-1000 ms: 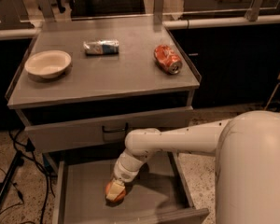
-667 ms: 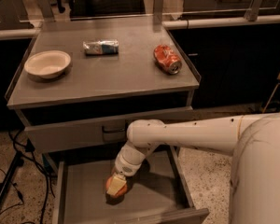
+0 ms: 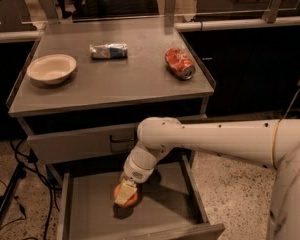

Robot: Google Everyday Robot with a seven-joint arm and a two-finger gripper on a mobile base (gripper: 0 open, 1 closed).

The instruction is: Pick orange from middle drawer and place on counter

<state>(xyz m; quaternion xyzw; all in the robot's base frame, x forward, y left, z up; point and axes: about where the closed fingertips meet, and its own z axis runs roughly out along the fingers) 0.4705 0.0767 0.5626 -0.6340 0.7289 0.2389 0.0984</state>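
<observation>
Grey metal of the middle drawer [image 3: 165, 206] is lying open nearest the camera, and the orange [image 3: 134, 198] is held above its floor directly beneath the tool [image 3: 125, 194], touching it. The tool is gripping the fruit, not only resting on it. The coming move is probably calling for a straight lift, then a carry up and beyond the tool to the tabletop [image 3: 130, 84], where a bowl [image 3: 51, 68], packet [image 3: 108, 50] and can [image 3: 180, 63] are lying.
</observation>
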